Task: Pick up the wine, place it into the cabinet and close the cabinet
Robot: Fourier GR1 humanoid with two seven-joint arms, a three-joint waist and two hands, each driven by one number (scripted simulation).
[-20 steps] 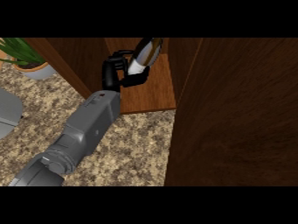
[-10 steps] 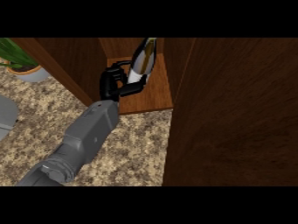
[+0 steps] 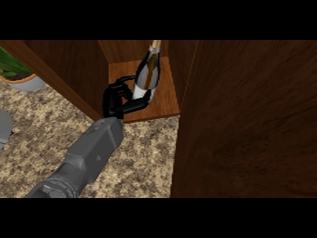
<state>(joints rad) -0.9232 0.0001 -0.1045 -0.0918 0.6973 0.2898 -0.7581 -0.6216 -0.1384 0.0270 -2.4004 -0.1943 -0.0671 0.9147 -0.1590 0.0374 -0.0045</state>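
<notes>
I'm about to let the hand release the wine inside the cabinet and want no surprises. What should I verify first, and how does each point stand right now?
1. Wine bottle is inside the cabinet opening, over the shelf: ok.
2. Left hand is curled round the bottle's lower part: ok.
3. Bottle upright: not ok, it leans, neck pointing deeper into the cabinet.
4. Bottle base resting on the shelf: cannot tell, the hand hides it.
5. Cabinet door is swung open, clear of the forearm: ok.
6. Right hand available to close the door: cannot tell, it is not in view.
</notes>
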